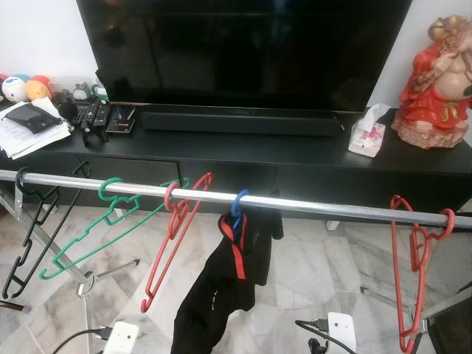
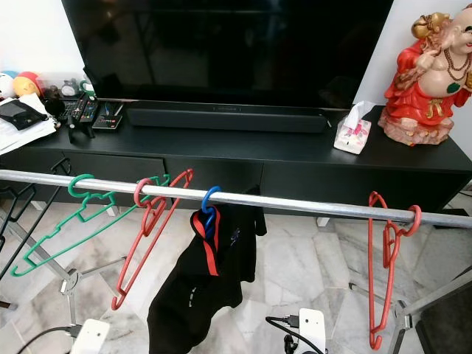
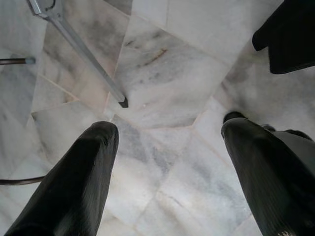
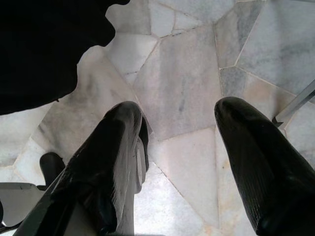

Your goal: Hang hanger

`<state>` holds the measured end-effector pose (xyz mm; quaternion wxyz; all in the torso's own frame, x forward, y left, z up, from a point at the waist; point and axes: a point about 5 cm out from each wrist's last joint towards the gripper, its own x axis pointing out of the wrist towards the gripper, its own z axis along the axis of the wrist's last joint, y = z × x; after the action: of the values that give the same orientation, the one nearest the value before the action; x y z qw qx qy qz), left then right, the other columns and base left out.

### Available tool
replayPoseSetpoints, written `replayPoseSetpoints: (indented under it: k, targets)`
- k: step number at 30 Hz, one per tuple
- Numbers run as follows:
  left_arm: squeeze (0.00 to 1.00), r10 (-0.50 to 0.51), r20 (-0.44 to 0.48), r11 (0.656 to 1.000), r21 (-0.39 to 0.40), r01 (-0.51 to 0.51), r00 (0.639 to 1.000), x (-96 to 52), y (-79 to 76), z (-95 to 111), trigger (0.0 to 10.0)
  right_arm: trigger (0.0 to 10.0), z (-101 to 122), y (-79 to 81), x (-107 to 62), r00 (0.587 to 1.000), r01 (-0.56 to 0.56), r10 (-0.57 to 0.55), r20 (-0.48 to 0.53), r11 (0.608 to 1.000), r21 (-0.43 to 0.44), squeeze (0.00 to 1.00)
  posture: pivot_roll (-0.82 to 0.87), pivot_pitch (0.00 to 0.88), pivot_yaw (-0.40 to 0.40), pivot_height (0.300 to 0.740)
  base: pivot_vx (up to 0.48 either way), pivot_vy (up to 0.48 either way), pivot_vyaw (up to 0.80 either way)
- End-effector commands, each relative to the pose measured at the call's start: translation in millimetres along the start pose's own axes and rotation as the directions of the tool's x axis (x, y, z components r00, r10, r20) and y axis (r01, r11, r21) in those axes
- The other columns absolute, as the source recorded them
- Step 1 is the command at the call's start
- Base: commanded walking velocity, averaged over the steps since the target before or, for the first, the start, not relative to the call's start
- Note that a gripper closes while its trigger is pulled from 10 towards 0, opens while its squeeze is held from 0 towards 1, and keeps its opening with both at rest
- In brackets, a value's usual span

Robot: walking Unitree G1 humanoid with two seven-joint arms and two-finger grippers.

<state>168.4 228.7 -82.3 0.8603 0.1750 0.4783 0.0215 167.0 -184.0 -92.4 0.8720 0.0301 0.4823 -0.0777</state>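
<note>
A silver rail (image 1: 324, 206) runs across in front of me at waist height. On it hang a black hanger (image 1: 29, 221) at the far left, a green hanger (image 1: 96, 228), a red hanger (image 1: 173, 236), a blue hanger (image 1: 239, 203) carrying a black garment (image 1: 221, 287), and another red hanger (image 1: 413, 265) at the right. Both arms hang low below the rail. My left gripper (image 3: 167, 129) is open over the marble floor with nothing between its fingers. My right gripper (image 4: 179, 108) is open too, beside the garment's dark hem (image 4: 44, 49).
Behind the rail stands a black TV cabinet (image 1: 243, 158) with a large TV (image 1: 243, 51), a soundbar (image 1: 243, 120), a tissue pack (image 1: 367, 136), a red figurine (image 1: 435, 81), and remotes and papers (image 1: 29, 129). A rack leg (image 3: 83, 56) slants down to the marble floor.
</note>
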Motion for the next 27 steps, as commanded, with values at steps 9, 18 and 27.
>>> replayPoseSetpoints:
  k: [9, 18, 27]
  targets:
    - [0.00, -0.031, 0.026, 0.999, 0.012, 0.031, 0.999, 4.0, -8.0, 21, 10.0, 10.0, -2, -2.3, -0.3, 1.000, 0.010, -0.010, -0.004, 1.000, 0.005, 0.00, -0.14, 0.008, -0.013, 0.740, 0.000, 0.000, 0.00]
    - [0.00, -0.045, -0.002, 0.999, 0.011, 0.045, 0.999, 2.5, -15.1, 11, 10.0, 10.0, -4, -1.9, -0.7, 1.000, 0.014, -0.014, -0.005, 1.000, 0.010, 0.00, -0.15, 0.000, -0.004, 0.740, 0.000, 0.000, 0.00]
    - [0.00, -0.034, -0.019, 0.999, -0.007, 0.033, 0.999, 1.7, -12.9, 5, 10.0, 10.0, -6, -0.4, -0.9, 1.000, 0.007, -0.007, -0.011, 1.000, 0.004, 0.00, -0.14, 0.000, -0.008, 0.740, 0.000, 0.000, 0.00]
